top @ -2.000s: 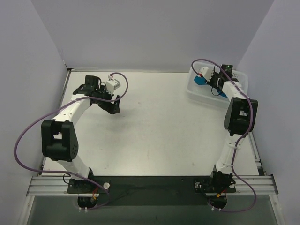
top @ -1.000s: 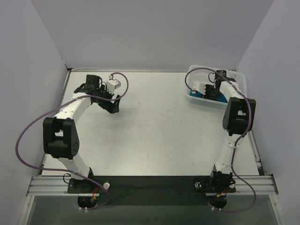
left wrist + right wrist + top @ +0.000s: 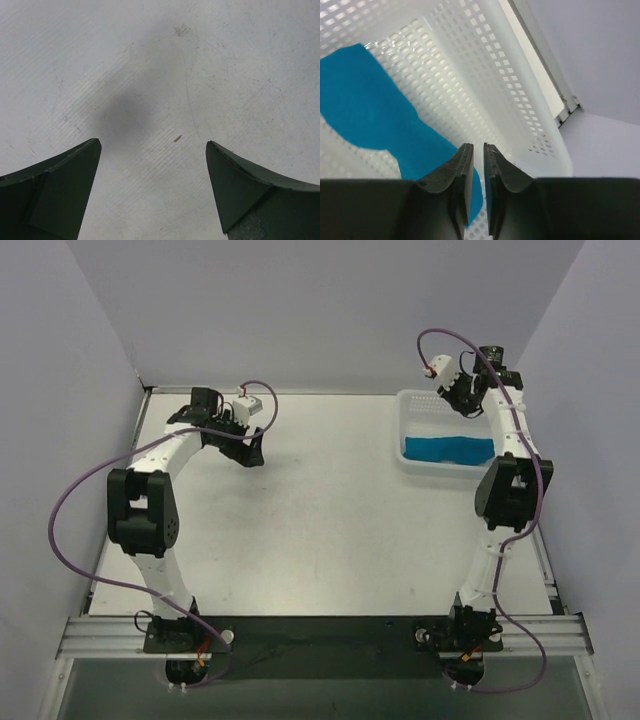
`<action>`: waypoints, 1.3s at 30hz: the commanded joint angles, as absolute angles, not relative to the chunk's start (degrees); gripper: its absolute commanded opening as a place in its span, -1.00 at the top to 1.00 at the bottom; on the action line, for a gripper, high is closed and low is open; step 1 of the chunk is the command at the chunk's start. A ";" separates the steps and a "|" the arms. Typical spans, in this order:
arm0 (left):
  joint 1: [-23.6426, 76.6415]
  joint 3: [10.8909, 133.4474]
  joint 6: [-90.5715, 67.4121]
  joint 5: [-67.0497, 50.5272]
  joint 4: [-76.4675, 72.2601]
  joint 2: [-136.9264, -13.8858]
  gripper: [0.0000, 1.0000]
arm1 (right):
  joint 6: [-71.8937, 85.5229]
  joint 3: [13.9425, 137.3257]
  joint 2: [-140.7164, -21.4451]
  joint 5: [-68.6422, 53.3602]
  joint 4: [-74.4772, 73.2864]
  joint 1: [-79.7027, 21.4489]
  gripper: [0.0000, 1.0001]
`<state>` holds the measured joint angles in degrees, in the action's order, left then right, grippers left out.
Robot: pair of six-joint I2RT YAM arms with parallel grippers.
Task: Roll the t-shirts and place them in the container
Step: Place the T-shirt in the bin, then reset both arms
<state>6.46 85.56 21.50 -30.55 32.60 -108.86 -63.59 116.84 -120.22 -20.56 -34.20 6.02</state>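
Right wrist view showed the right gripper [image 3: 475, 146] nearly closed, empty, above the white perforated plastic basket [image 3: 520, 100] holding the teal-blue cotton t-shirt [image 3: 370, 110]; opening wide before descending seemed wise. The left gripper [image 3: 152, 142] gaped.

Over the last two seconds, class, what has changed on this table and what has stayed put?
The right gripper rose out of the basket towards its far rim, jaws nearly shut and empty. The t-shirt stays inside, now uncovered. The left gripper shifted slightly rightward, open over the table.
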 commanded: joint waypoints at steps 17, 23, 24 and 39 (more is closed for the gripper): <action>7.03 82.97 21.09 -30.76 32.70 -103.18 -0.95 | -59.85 110.14 -128.69 -11.34 -30.85 6.24 0.96; 7.56 83.32 21.09 -30.94 32.43 -102.75 -0.95 | -58.72 103.89 -124.63 -10.55 -34.35 5.98 1.00; 7.73 83.41 21.01 -30.94 32.43 -102.31 -0.95 | -58.28 103.10 -124.11 -10.55 -35.32 5.89 1.00; 8.44 81.56 19.95 -32.43 30.32 -100.81 -0.95 | -54.33 90.61 -113.47 -11.51 -41.66 4.92 1.00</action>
<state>7.92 82.28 20.53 -30.94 32.47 -104.12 -57.69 91.70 -115.37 -11.79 -35.73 5.45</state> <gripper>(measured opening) 0.974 0.035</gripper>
